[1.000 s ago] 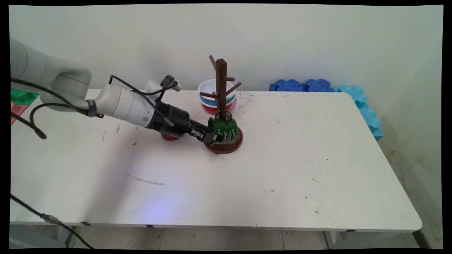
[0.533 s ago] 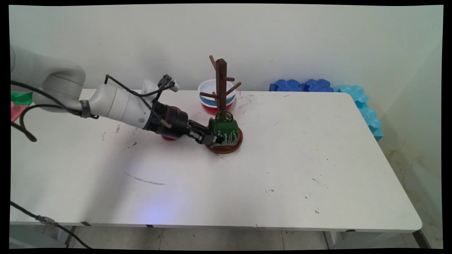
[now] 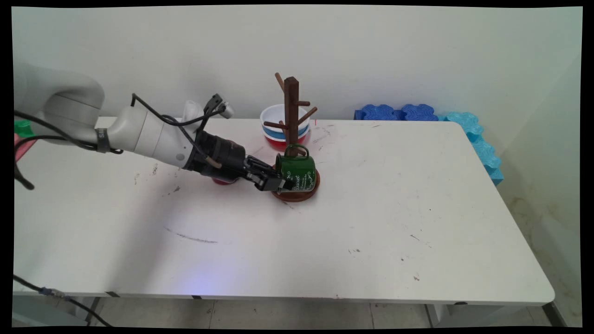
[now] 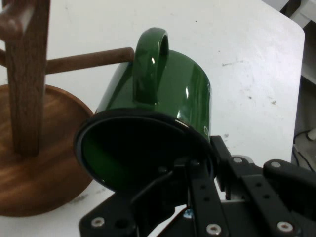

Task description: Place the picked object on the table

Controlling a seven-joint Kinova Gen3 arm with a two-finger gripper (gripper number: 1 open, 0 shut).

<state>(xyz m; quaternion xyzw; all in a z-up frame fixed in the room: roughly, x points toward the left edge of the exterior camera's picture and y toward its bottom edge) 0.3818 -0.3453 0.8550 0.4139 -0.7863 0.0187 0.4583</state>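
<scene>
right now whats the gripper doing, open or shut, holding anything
Gripper: shut on the rim of the green mug, one finger inside the mouth and one outside; the mug is tipped on its side beside the wooden mug tree.

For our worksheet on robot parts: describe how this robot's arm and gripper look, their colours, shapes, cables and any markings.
The arm is white, built of rounded tubular links, with a black band around one joint. A black cylindrical wrist leads to the black gripper, a two-finger linkage with silver screws. Black cables loop along the arm and hang from it.
</scene>
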